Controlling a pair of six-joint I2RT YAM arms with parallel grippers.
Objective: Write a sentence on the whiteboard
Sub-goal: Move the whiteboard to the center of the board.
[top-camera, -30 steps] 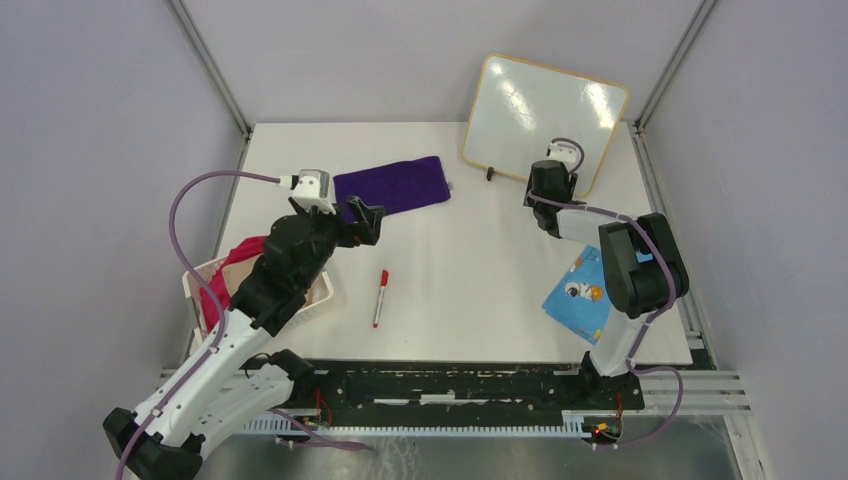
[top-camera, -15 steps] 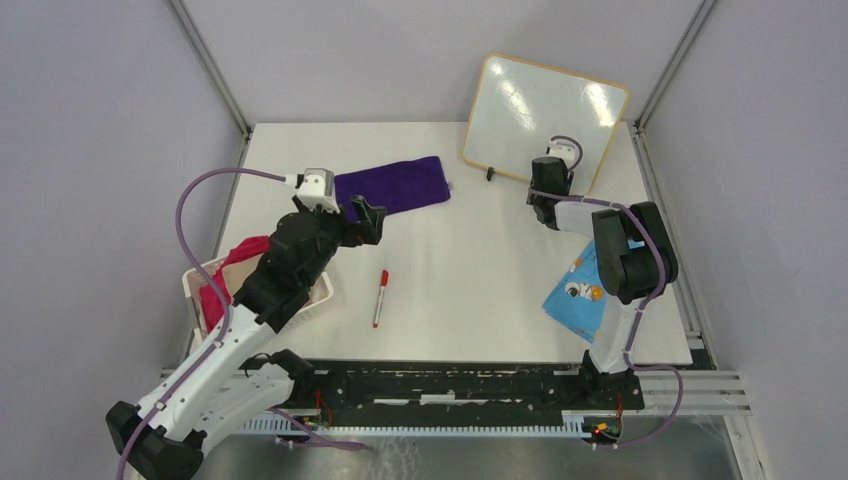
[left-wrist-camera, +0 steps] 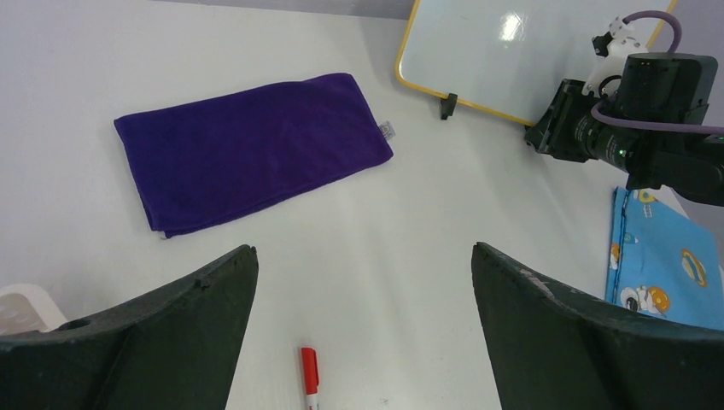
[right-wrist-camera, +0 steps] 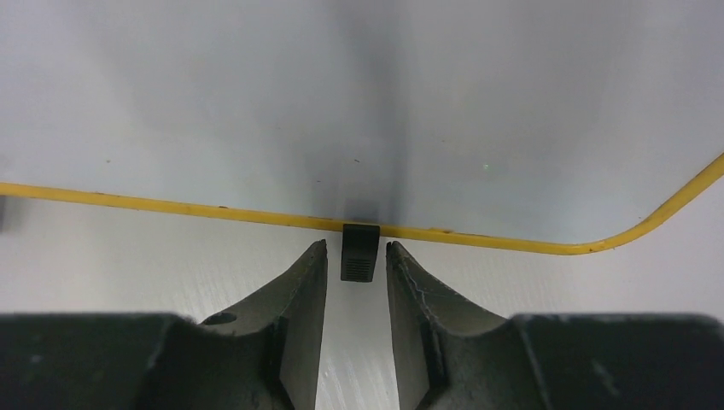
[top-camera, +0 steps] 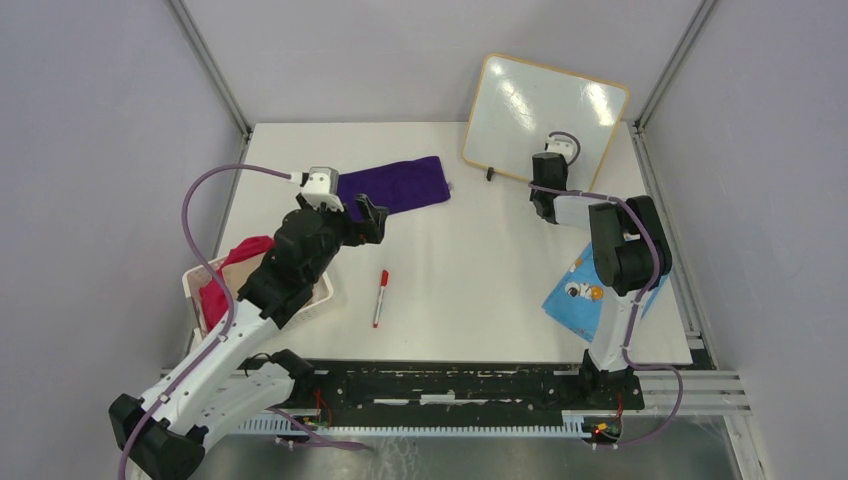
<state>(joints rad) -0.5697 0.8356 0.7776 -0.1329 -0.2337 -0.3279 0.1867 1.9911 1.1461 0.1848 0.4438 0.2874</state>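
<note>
My right hand, fingers narrowly apart, flanks one square black foot of the glossy, yellow-rimmed whiteboard; my left hand gapes wide.

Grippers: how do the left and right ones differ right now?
The left gripper stands wide open; the right gripper is set narrow. The left gripper hangs over the table above the marker; the right gripper straddles the black foot of the whiteboard, with slim gaps on both sides. Neither grips anything.
</note>
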